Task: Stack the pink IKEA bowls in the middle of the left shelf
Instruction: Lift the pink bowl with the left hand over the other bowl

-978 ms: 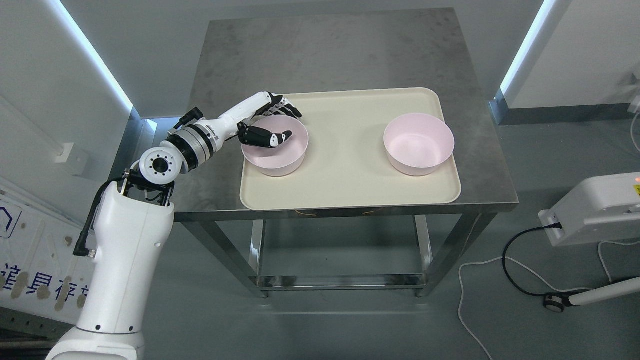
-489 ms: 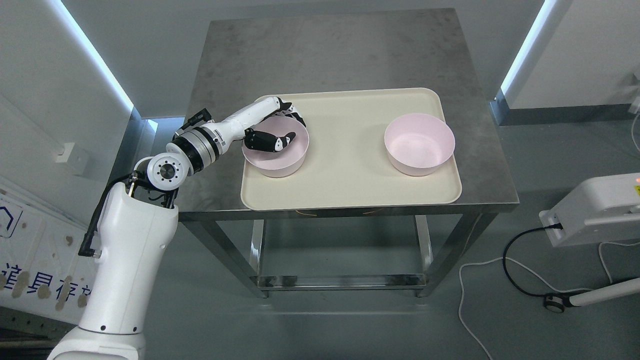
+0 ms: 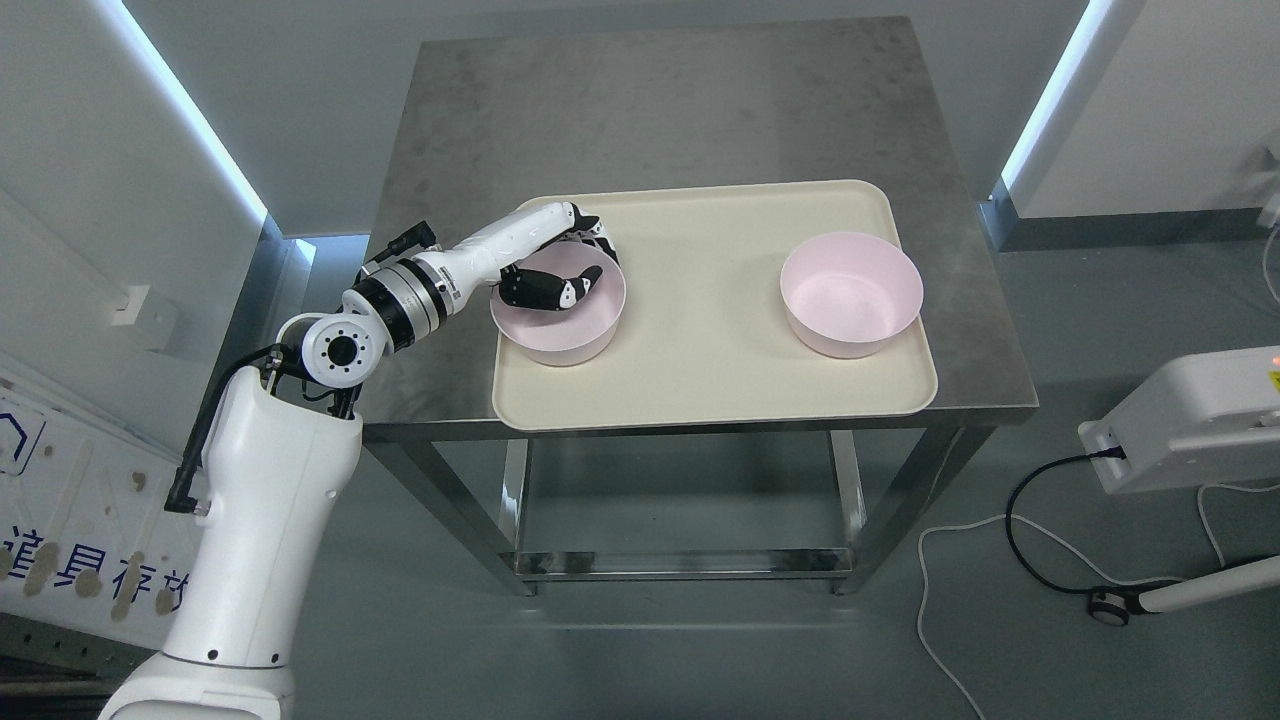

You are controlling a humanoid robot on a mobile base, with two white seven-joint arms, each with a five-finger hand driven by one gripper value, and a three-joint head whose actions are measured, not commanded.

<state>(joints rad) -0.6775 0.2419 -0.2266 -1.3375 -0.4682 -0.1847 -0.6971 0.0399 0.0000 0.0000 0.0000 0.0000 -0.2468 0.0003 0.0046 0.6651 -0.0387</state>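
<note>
Two pink bowls stand on a cream tray (image 3: 700,340) on a steel table (image 3: 650,110). The left bowl (image 3: 560,335) is near the tray's left edge, and the right bowl (image 3: 851,292) is near its right edge, empty and untouched. My left hand (image 3: 590,262) reaches in from the lower left and is shut on the left bowl's far rim. Its thumb lies inside the bowl and its fingers (image 3: 603,238) curl round the outside. The bowl's base looks to rest on the tray. The right arm is out of view.
The tray's front edge reaches the table's front edge. The far half of the table top is bare steel. A white device (image 3: 1190,415) with a black cable stands on the floor to the right. Walls with light strips close in on both sides.
My left hand closed further over the left bowl's rim. The tray and both bowls slid a little to the right and toward the table's front edge; the table stayed put.
</note>
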